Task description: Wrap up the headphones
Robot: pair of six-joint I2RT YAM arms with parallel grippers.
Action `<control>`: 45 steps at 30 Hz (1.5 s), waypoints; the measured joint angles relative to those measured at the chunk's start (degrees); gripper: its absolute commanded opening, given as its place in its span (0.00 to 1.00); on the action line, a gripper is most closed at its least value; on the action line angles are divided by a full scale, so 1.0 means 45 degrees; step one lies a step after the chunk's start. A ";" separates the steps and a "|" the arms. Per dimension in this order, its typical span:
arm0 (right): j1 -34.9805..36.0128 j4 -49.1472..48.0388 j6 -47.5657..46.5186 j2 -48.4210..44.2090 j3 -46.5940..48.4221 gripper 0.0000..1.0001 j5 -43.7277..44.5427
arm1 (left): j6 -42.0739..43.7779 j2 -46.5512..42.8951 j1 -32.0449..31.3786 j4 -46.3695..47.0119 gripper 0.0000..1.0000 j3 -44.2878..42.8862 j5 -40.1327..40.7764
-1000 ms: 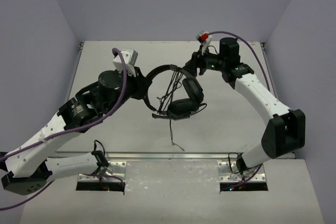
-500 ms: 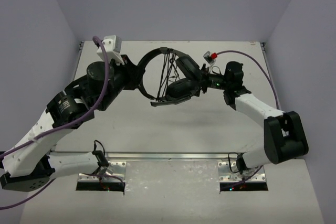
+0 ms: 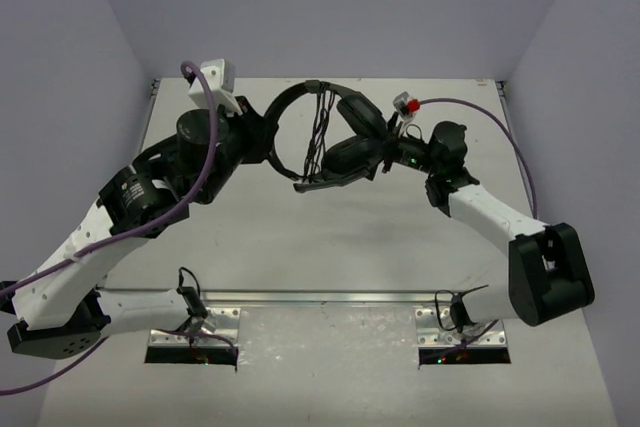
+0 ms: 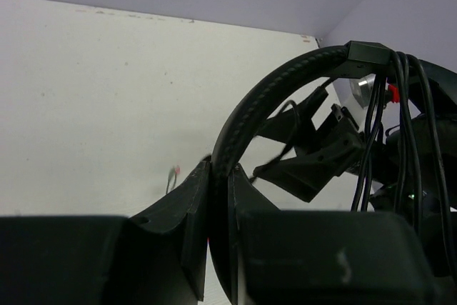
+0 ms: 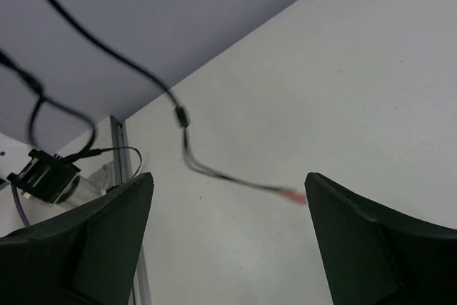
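The black headphones (image 3: 345, 137) hang in the air above the table's far middle. My left gripper (image 3: 268, 143) is shut on the headband (image 4: 265, 96), which stands pinched between its fingers (image 4: 191, 205). Several strands of thin dark cable (image 3: 320, 127) run across the arch of the headband (image 3: 290, 102); in the left wrist view the cable strands (image 4: 400, 119) are at the right. My right gripper (image 3: 384, 159) sits just right of the earcups, open, with nothing between its fingers (image 5: 107, 233). In the right wrist view a loose cable end with a reddish plug (image 5: 290, 196) dangles ahead of my right gripper (image 5: 228, 176).
The white table (image 3: 250, 237) is bounded by lilac walls at the back and sides. A metal rail (image 3: 330, 297) with the arm bases runs along the near edge. A purple robot cable (image 3: 205, 147) loops over the left arm, and another purple robot cable (image 3: 480, 112) over the right.
My left arm has carried the headphones up and toward the back. My right gripper shifted a little beside the earcups and opened wide.
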State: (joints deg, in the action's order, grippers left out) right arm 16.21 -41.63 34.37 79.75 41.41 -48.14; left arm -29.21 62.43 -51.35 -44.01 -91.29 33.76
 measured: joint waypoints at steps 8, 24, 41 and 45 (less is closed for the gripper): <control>0.2759 0.1355 -0.1277 -0.0044 0.0452 0.87 0.0860 | -0.0389 -0.0005 0.0000 0.0015 0.00 -0.0005 0.0165; 0.4012 0.1175 -0.0699 -0.0219 0.0714 0.84 0.3531 | -0.0704 -0.0568 0.0000 0.0311 0.00 0.0087 -0.0330; 0.4017 0.1977 -0.1277 -0.0860 0.0593 0.83 0.5066 | -0.0622 -0.0602 0.0000 0.0452 0.00 0.0151 -0.0223; 0.4017 0.2623 -0.1948 -0.0243 0.0894 0.71 0.6028 | -0.0617 -0.0602 0.0000 0.0495 0.00 0.0151 -0.0238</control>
State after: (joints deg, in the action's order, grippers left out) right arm 34.28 -29.82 25.61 78.65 45.43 -21.02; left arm -31.99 59.72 -51.35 -41.78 -90.61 32.69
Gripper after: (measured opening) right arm 0.812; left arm 0.097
